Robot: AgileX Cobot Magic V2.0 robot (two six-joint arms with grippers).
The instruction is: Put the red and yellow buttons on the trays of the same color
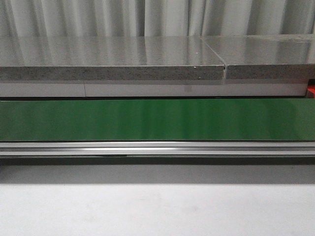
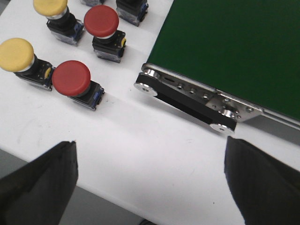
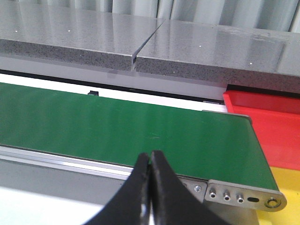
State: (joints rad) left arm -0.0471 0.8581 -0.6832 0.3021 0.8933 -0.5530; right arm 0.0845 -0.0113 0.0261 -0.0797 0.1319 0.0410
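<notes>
In the left wrist view two red buttons (image 2: 71, 78) (image 2: 101, 21) and two yellow buttons (image 2: 16, 55) (image 2: 50, 6) stand on black bases on the white table. My left gripper (image 2: 150, 161) hangs open over bare table beside them, holding nothing. In the right wrist view the red tray (image 3: 265, 122) and a corner of the yellow tray (image 3: 288, 187) lie past the conveyor's end. My right gripper (image 3: 150, 157) is shut and empty, over the belt's near edge. Neither gripper shows in the front view.
A green conveyor belt (image 1: 157, 119) runs across the scene, with a metal rail (image 1: 157, 148) at its front. Its end roller bracket (image 2: 197, 98) is close to the buttons. A grey stone counter (image 1: 113, 59) runs behind the belt. More button bases (image 2: 132, 7) sit further back.
</notes>
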